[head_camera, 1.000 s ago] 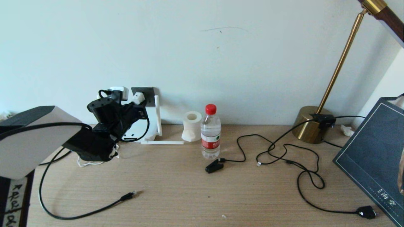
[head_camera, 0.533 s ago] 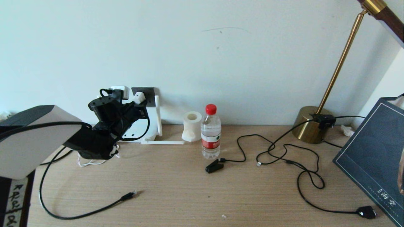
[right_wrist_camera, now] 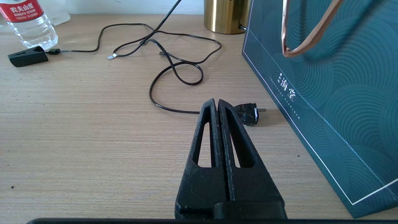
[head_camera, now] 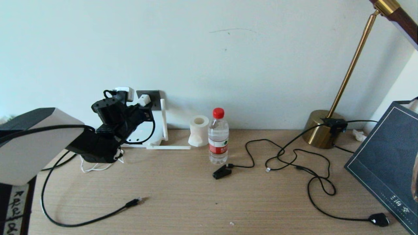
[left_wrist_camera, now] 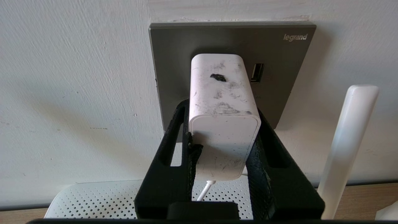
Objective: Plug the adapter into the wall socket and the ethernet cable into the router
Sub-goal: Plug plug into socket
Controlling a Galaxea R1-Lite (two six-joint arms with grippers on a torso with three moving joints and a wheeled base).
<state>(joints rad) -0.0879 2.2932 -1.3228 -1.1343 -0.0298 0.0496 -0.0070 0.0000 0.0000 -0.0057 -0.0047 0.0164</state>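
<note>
- The bench fills the lower half of the head view.
- The router sits mid-left against the wall, under the wall socket.
- The left gripper pinches the adapter, whose far end meets the socket plate.
- The right gripper, pressed together, hangs over the bench at lower right.
- The ethernet cable lies lower left.

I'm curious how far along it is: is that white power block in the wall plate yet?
Cannot tell. The adapter meets the wall socket with no visible gap, the left end effector gripping its sides, but the prongs are hidden.
</note>
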